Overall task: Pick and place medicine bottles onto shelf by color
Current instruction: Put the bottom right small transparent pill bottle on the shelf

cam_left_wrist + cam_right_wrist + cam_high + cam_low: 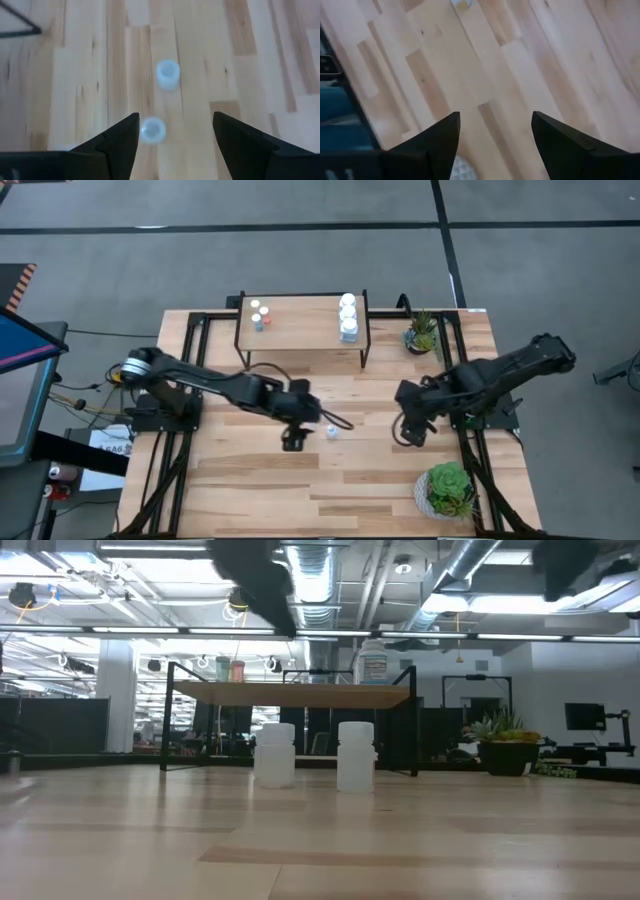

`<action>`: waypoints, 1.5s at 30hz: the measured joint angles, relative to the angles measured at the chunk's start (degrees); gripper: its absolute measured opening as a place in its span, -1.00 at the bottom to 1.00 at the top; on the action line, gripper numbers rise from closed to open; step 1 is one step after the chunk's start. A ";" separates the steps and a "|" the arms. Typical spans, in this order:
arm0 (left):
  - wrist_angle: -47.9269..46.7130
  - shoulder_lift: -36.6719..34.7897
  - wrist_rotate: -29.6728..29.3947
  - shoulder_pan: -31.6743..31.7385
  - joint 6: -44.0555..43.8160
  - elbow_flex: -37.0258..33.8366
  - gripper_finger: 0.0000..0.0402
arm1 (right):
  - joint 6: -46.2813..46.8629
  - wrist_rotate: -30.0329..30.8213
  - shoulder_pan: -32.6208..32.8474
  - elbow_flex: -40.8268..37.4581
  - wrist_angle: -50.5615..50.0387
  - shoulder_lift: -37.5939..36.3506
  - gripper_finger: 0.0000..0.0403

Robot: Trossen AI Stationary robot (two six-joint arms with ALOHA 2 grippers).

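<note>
Two pale-blue bottles stand on the surface [350, 500] near its middle, with bare wood open around them on every side and the shelf [300, 325] well apart toward the far edge. In the left wrist view the nearer pale-blue bottle [152, 130] sits between the spread fingers of the left pincer [175, 132], closer to one finger than the other and touched by neither; the farther pale-blue bottle [167, 74] stands just beyond it, apart. The left pincer is wide open and holds nothing. On the shelf, three small bottles with pale caps [258, 314] stand toward its left end and three white bottles [347, 317] stand in a close row toward its right end. The low view shows both loose bottles upright in front of the shelf's black legs. The right pincer [495, 130] hangs over bare wood to the right of the middle, its fingers also spread wide and empty. Two potted plants stand on the right side: one plant [422, 332] beside the shelf, a larger plant [447, 488] near the front edge.
</note>
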 joint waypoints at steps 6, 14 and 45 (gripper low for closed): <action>0.74 10.04 0.50 0.42 6.60 8.07 0.19 | 6.52 0.33 3.82 0.00 -2.08 -4.33 0.34; -0.50 20.32 1.32 1.27 10.65 15.10 0.19 | 11.79 4.54 8.34 0.00 -4.91 -7.12 0.34; 5.99 24.28 5.29 3.96 14.30 12.90 0.18 | 13.06 5.93 10.84 0.00 -7.36 -7.76 0.34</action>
